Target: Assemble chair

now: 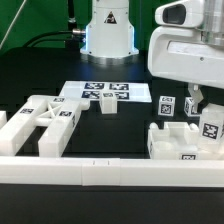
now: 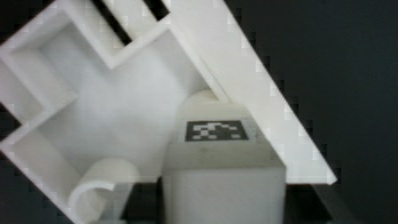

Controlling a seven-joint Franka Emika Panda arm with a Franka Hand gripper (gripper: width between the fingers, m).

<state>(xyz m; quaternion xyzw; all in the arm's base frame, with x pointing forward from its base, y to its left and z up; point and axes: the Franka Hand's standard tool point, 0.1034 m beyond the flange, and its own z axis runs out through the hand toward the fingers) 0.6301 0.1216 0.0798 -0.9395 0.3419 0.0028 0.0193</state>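
Ext. view: a tagged leg point(image 1: 190, 108) stands upright at the seat's right end, and the gripper point(image 1: 196, 98) hangs right over it, fingers pointing down. Step in hand, prob.: turn this leg to screw it into the seat. To do it well:
- Hold the leg square and turn it in place, so it screws into the seat.
- The 2nd leg is upright just behind the seat, on the ext. view's left of the first.
- Keep in line w/ the hole while turning, and go slow. A skewed leg could jam or shove the seat.

Jaws are drawn in narrow and, by my judgement, pinched on the leg's top. Pad contact is too small to confirm.

This same leg point(image 1: 210, 128) sits at the seat's end on the ext. view's right. The frame point(image 1: 45, 120) lies flat, well apart from the seat on the ext. view's left. The marker board point(image 1: 100, 90) is behind the gap between frame and seat.

Wrist view: the leg fills the centre, tag toward the cam. The seat's open-cornered body point(image 2: 71, 100) is close beside it. A long white bar point(image 2: 231, 70) slants past the leg; can't tell if they touch, or which part the bar is. That is tight quarters, so any turn needs to be plumb. Fingertips can't be made out clearly here, so this view adds nothing sure on the grip.
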